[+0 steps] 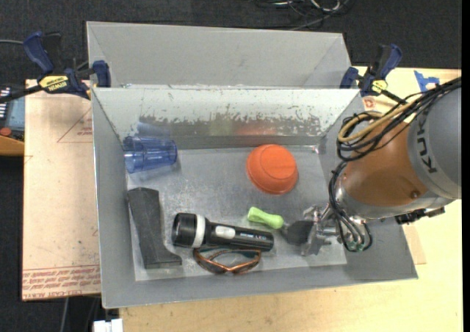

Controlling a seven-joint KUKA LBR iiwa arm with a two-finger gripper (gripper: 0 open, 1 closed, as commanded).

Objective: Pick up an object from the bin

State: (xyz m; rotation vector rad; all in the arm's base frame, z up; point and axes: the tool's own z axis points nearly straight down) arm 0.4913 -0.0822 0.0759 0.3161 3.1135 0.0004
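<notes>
Camera view: hand (314, 236) near bin (220, 290) front-right corner.

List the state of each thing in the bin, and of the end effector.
Blue cup: on its side, back left.
Orange ball: resting in the middle, apart from the rest.
Grey block: lying along the left side.
Flashlight: on its side, overlapping the glasses.
Glasses: lying at the front, partly under the flashlight.
Green piece: loose, beside the flashlight.
End effector: low at front right, near the green piece.

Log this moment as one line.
gripper low, right end of bin | nearest: lime-green piece, black flashlight | orange ball behind | grasp: unclear
</notes>
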